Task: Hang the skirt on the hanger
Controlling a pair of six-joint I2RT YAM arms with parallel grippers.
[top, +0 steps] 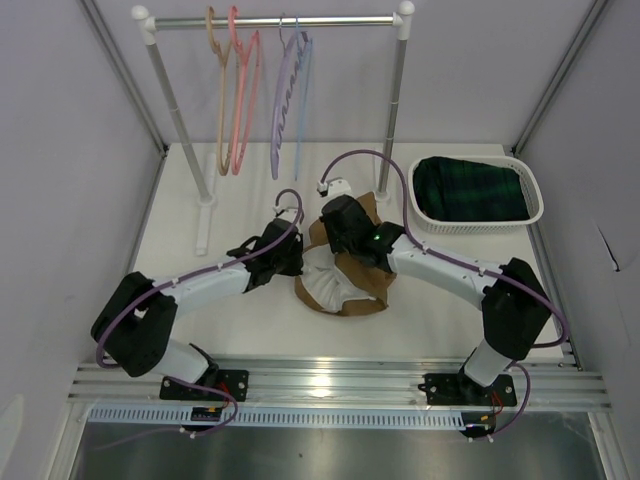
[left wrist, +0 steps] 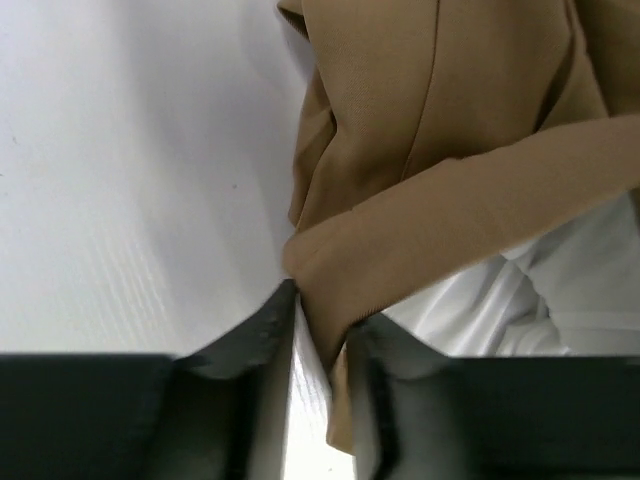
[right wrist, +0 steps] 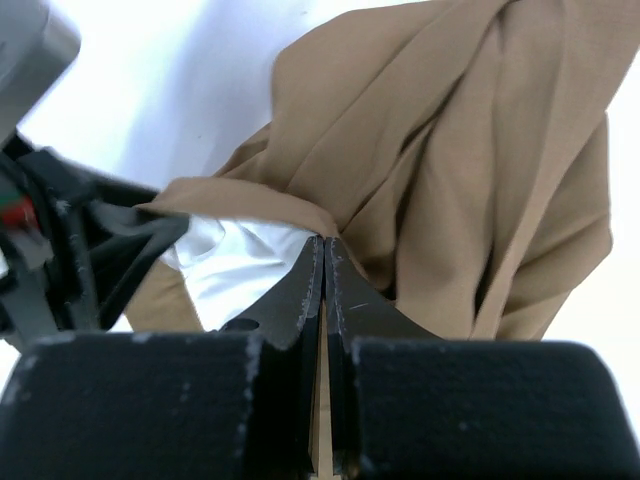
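Observation:
The tan-brown skirt [top: 350, 280] lies crumpled in the middle of the table, its whitish lining [top: 325, 280] showing on the left. My left gripper [top: 295, 260] is at its left edge. In the left wrist view my left gripper [left wrist: 322, 310] is closed on a tan fold of the skirt [left wrist: 440, 150]. My right gripper [top: 342, 245] is on the skirt's far side. In the right wrist view my right gripper [right wrist: 323, 242] is shut, with a thin strip of skirt [right wrist: 430, 150] between the jaws. The thin pale lavender-blue hanger [top: 303, 100] hangs on the rack, rightmost of several.
The rack [top: 275, 20] stands at the back on two white posts. It also carries a tan hanger [top: 215, 90], a pink hanger [top: 243, 90] and a scalloped lavender hanger [top: 285, 100]. A white basket [top: 535, 200] holding dark green plaid cloth [top: 470, 188] sits at the back right.

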